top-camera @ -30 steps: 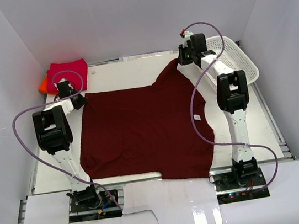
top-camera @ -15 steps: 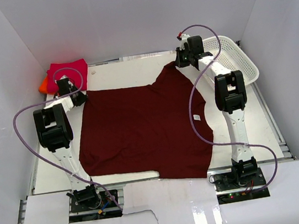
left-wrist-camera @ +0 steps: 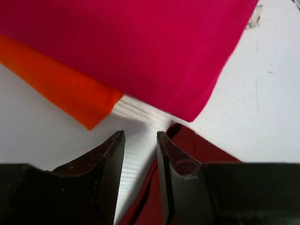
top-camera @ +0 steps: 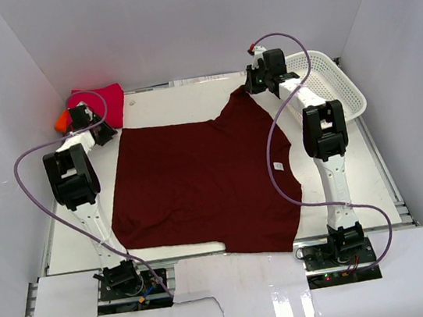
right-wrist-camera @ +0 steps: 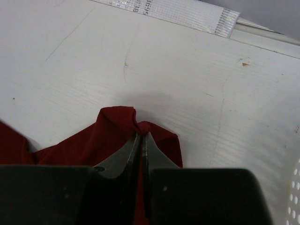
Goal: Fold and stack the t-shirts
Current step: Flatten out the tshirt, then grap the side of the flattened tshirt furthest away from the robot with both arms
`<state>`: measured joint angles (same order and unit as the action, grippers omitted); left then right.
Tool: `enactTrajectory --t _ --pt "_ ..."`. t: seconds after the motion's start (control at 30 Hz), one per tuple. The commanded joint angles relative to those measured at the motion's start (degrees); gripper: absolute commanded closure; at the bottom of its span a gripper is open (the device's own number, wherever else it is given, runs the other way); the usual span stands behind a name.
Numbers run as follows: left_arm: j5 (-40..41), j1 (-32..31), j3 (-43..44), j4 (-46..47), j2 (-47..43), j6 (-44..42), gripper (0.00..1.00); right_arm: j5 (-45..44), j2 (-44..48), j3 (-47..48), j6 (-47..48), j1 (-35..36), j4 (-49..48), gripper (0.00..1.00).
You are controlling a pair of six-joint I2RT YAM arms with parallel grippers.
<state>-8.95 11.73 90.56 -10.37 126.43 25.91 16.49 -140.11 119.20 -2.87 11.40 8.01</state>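
Observation:
The large dark maroon t-shirt (top-camera: 206,179) lies spread flat on the white table (top-camera: 180,100), its white neck label (top-camera: 278,166) on the right. The bright crimson-red shirt (top-camera: 105,101) lies folded at the far left on the orange shirt (top-camera: 60,121). My left gripper (top-camera: 105,135) is open at the maroon shirt's far left corner. In the left wrist view my left gripper (left-wrist-camera: 140,136) has bare table in its gap, maroon cloth (left-wrist-camera: 206,147) under one finger, and the crimson (left-wrist-camera: 131,42) and orange (left-wrist-camera: 70,89) shirts ahead. My right gripper (top-camera: 251,88) is shut on the far right sleeve (right-wrist-camera: 112,126), pinched at the fingertips (right-wrist-camera: 140,136).
A white plastic mesh basket (top-camera: 335,82) stands at the far right, its rim at the right wrist view's edge (right-wrist-camera: 296,187). White walls enclose the table on three sides. The maroon shirt's near right sleeve lies over the near table edge (top-camera: 263,246).
My left gripper has moved back and to the left, off the maroon shirt's corner toward the crimson shirt. My right gripper has drawn the sleeve slightly to the left.

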Motion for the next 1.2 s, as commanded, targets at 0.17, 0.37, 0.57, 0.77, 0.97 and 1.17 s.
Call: enactTrajectory --t 0.17,0.37,0.57,0.77,0.97,1.17 --pt "-5.5 0.8 6.3 -2.9 4.3 -3.8 0.55 0.6 -0.7 3.8 0.8 0.5 -0.2 0.92" --pt "-5.1 -0.6 7.4 -3.9 4.3 -7.6 0.56 0.6 -0.6 4.3 0.7 0.5 0.3 0.92" --pt "-7.2 -1.4 6.3 -3.7 3.1 -8.8 0.50 0.6 -0.7 4.8 0.4 0.6 0.7 0.92" --pt "-7.7 -2.8 4.4 -2.7 1.4 -10.3 0.44 0.6 -0.8 4.8 0.5 0.8 1.0 0.92" --pt "-8.5 -3.6 3.7 -2.7 0.9 -11.1 0.41 0.6 -0.9 5.2 0.3 0.9 1.1 0.92" --pt "-7.0 -4.8 3.1 -3.5 1.4 -12.2 0.43 0.6 -1.1 5.9 0.1 1.0 1.5 0.92"
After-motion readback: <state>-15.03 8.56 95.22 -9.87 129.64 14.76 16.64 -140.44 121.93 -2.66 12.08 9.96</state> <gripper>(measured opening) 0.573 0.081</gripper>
